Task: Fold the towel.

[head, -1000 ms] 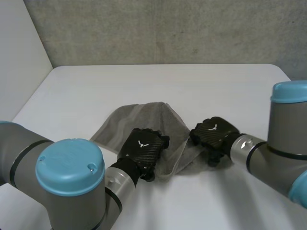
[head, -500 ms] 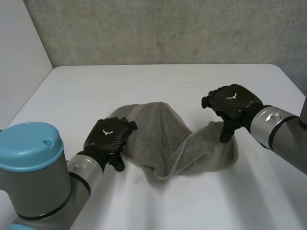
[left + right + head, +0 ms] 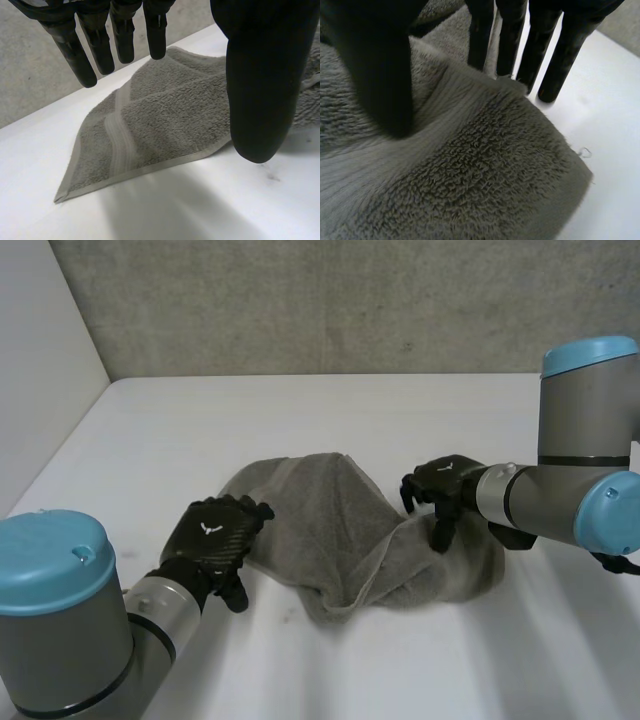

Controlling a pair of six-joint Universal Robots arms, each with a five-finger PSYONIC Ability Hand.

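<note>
A grey towel lies bunched on the white table, with a raised fold running through its middle. My left hand hovers at the towel's left edge, open. In the left wrist view its straight fingers and thumb hang above the towel with nothing between them, and a flat corner of the towel lies below. My right hand is over the towel's right part, pointing down. In the right wrist view its fingers reach the towel's far edge and the thumb rests on the pile, apart from them.
A grey wall stands behind the table's far edge. Bare table lies around the towel, in front of it and beyond it. My right arm's elbow stands tall at the table's right side.
My right hand has come down and leftward from above the towel onto its right part, and its elbow has swung up. My left hand has drawn back slightly off the towel's left edge.
</note>
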